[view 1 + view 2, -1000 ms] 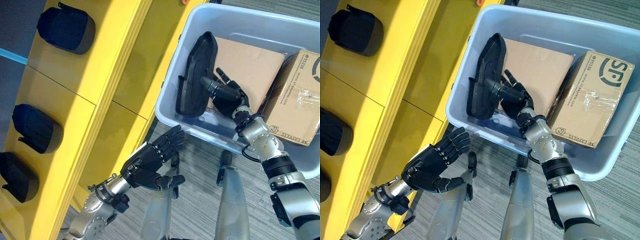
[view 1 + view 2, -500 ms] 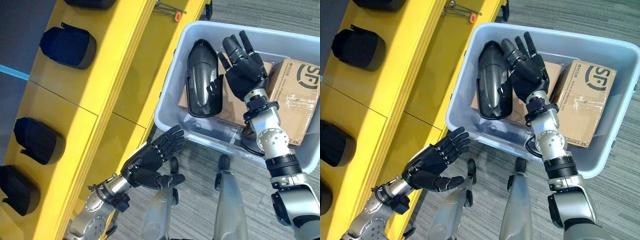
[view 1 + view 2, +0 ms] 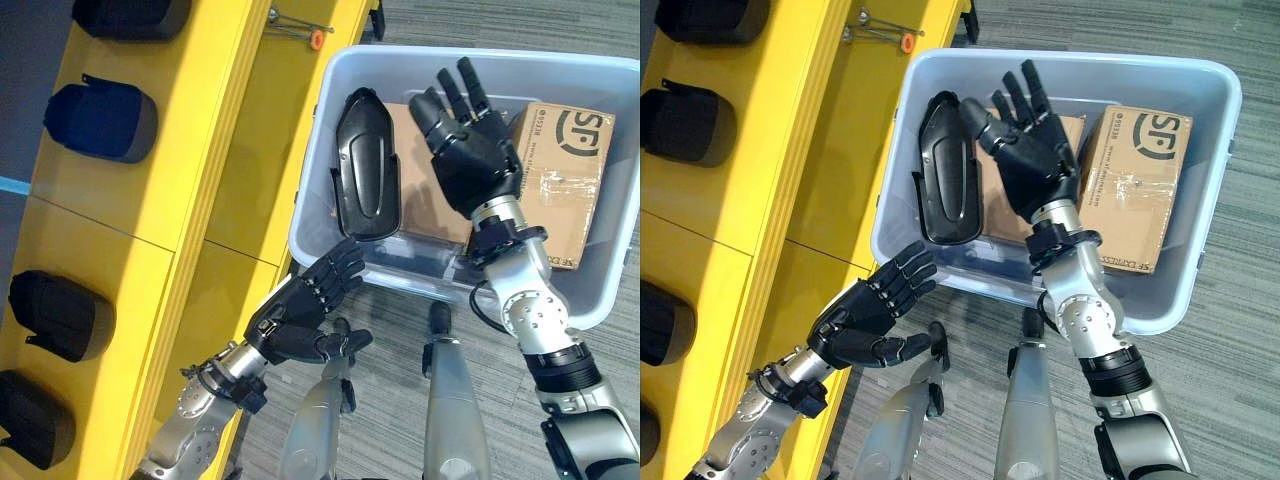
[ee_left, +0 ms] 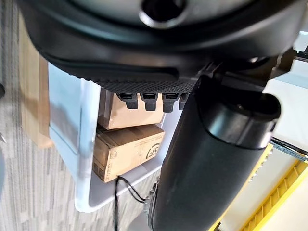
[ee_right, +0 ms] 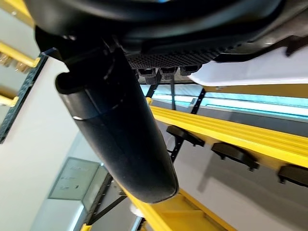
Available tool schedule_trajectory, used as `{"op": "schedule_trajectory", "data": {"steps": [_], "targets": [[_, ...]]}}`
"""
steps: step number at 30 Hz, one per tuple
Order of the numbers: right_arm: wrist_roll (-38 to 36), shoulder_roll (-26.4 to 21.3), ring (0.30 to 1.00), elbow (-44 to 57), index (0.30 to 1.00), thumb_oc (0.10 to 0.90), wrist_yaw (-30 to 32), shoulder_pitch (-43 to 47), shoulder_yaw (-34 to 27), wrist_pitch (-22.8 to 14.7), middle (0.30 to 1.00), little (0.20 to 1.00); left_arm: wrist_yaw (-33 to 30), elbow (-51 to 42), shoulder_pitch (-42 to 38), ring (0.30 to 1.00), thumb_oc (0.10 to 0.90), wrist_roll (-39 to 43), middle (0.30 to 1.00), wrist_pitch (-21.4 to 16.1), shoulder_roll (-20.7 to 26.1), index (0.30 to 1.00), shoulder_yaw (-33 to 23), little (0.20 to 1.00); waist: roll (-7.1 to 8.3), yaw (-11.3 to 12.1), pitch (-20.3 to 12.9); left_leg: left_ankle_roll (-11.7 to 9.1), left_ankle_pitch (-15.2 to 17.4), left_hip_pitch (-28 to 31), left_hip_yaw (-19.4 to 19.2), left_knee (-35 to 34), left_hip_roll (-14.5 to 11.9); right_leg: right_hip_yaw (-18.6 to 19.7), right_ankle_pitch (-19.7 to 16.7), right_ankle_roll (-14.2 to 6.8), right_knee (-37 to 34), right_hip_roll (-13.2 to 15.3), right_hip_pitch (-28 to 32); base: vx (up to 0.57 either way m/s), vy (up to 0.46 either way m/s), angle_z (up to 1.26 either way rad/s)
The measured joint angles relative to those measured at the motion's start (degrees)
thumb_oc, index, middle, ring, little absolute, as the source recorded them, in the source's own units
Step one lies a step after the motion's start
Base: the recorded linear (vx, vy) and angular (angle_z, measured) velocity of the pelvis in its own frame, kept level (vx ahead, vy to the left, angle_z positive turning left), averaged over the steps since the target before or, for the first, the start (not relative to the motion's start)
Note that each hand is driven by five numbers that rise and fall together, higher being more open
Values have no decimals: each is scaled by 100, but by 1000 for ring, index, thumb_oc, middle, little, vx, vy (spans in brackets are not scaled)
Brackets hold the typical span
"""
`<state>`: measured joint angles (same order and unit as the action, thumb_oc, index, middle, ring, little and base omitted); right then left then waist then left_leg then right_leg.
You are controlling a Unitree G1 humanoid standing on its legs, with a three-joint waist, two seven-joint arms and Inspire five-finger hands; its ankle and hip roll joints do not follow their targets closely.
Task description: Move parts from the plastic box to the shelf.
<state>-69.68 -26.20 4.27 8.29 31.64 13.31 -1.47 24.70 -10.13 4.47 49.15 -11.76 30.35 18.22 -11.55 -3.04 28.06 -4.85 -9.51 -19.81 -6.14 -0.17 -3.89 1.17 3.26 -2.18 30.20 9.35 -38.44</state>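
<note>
The right hand (image 3: 470,150) hovers over the plastic box (image 3: 600,290), fingers spread and holding nothing; the left hand (image 3: 300,320) waits outside it, loosely open. A black part (image 3: 365,180) lies in the box, its long axis running away from the robot. Several parts (image 3: 100,120) already sit on the yellow shelf (image 3: 200,130); this one remains.

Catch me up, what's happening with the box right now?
The right hand is raised open above the pale grey plastic box, holding nothing. A black moulded plastic part leans inside the box beside two brown cardboard cartons. The left hand hovers open beside the yellow shelf, where similar black parts already sit.
</note>
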Motion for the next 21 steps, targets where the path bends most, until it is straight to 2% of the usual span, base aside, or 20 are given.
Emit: {"op": "schedule_trajectory", "data": {"steps": [4, 6, 9, 13, 16, 19, 21], "targets": [[456, 20, 1000, 86, 1000, 900, 64, -328, 417, 86, 1000, 1000, -84, 3, -110, 1000, 900, -2, 1000, 0, -21, 1000, 7, 1000, 1, 3, 0, 1, -1, 2, 6, -16, -26, 13, 6, 0, -13, -43, 1, -2, 2, -1], [552, 126, 1000, 247, 1000, 900, 296, -672, 564, 87, 1000, 1000, -205, 4, -127, 1000, 900, -4, 1000, 0, -31, 1000, 19, 1000, 1, -12, 1, 1, 0, 3, 1, -23, -47, 11, 7, 3, -28, -61, 1, -12, 8, -3], [554, 306, 1000, 182, 1000, 900, 616, -1013, 590, 30, 1000, 1000, -327, -1, -141, 1000, 900, -23, 1000, -2, -53, 1000, 27, 1000, 2, -23, 1, 1, 0, 2, -4, -36, -80, 1, 0, 9, -58, -78, 6, -4, 2, -1], [465, 365, 1000, -224, 1000, 900, 694, -1403, 361, -193, 1000, 1000, -462, 4, -121, 1000, 900, -48, 1000, -3, -208, 1000, 53, 1000, 4, -88, 2, 5, -4, 67, 6, -83, -90, -17, -2, 5, -120, -83, 90, 1, 1, 2], [49, 456, 1000, -578, 1000, 900, 746, -1490, 76, -441, 1000, 1000, -612, 15, -163, 1000, 900, -57, 1000, -29, -244, 1000, 193, 1000, 6, -167, 4, 9, -6, 97, -1, -128, -85, -10, -2, 4, -176, -83, 122, -11, -9, -2], [-729, 571, 1000, -766, 1000, 900, 896, -1482, -232, -671, 1000, 1000, -688, 41, -203, 1000, 900, -75, 1000, -54, -254, 1000, 280, 1000, 5, -182, 3, 12, -4, 95, -4, -149, -98, -9, -4, 4, -191, -99, 112, -2, -4, -1], [-1081, 579, 1000, -833, 1000, 900, 933, -1435, -312, -717, 1000, 1000, -698, 77, -235, 1000, 900, -111, 1000, -78, -254, 1000, 319, 1000, 5, -182, 3, 13, -6, 94, -1, -160, -98, -17, -7, -1, -188, -106, 104, 0, 0, 0]]}}
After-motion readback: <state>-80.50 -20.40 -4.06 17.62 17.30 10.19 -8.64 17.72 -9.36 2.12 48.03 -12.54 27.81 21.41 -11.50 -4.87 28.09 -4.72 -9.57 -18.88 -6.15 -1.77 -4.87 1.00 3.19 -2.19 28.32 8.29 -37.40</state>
